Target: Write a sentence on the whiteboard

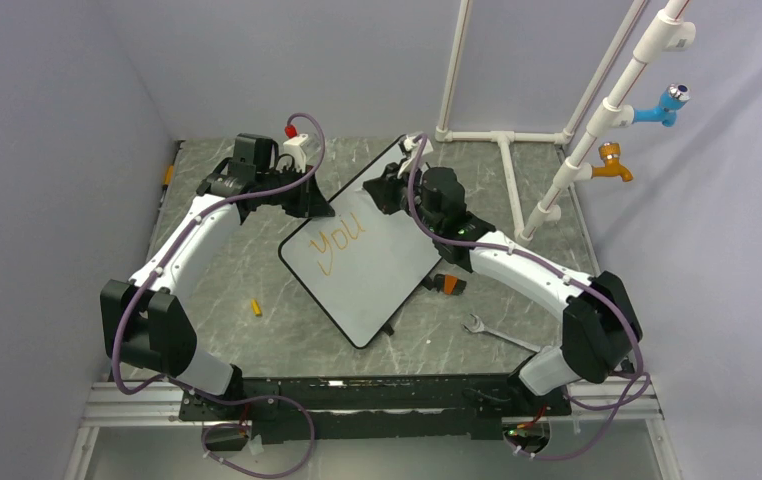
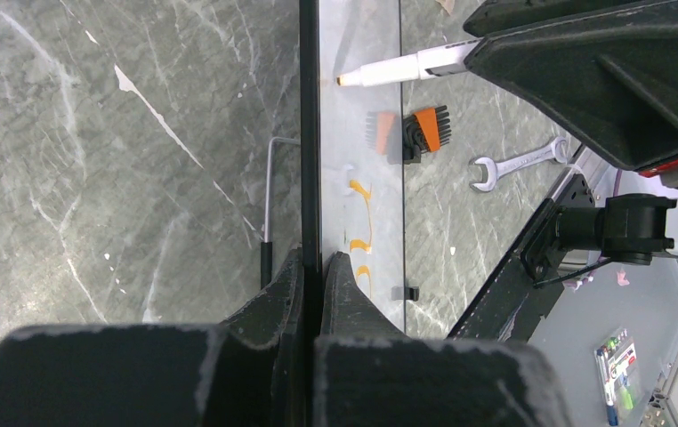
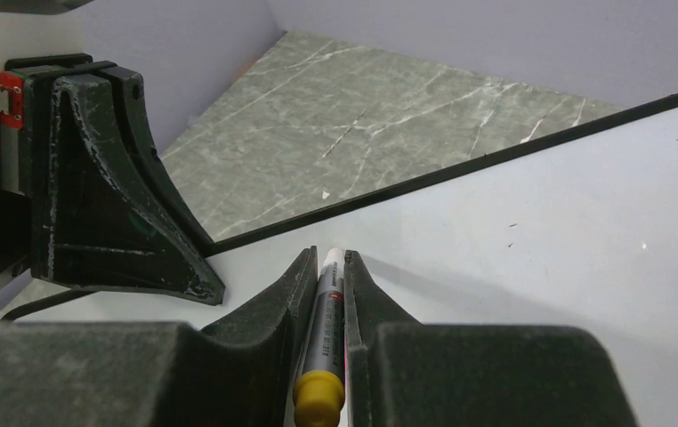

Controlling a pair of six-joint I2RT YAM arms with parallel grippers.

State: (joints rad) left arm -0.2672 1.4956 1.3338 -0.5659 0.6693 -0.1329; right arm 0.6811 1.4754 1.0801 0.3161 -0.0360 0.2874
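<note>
The whiteboard (image 1: 372, 275) lies tilted on the table with orange letters "You" (image 1: 342, 240) near its upper left. My left gripper (image 1: 315, 207) is shut on the board's black rim; in the left wrist view (image 2: 311, 267) the fingers clamp the edge, with the white surface (image 2: 358, 107) and part of the sentence (image 2: 362, 222) beyond. My right gripper (image 1: 385, 188) is shut on a grey marker with a yellow end (image 3: 322, 342), held between the fingertips (image 3: 331, 267) over the board (image 3: 540, 240). The marker's orange tip (image 2: 343, 80) is at the board's surface; contact cannot be told.
A wrench (image 1: 497, 332) and an orange and black brush (image 1: 447, 284) lie right of the board. A small yellow cap (image 1: 255, 307) lies to its left. A hex key (image 2: 269, 196) lies by the board's edge. A white pipe frame (image 1: 517, 135) with taps stands back right.
</note>
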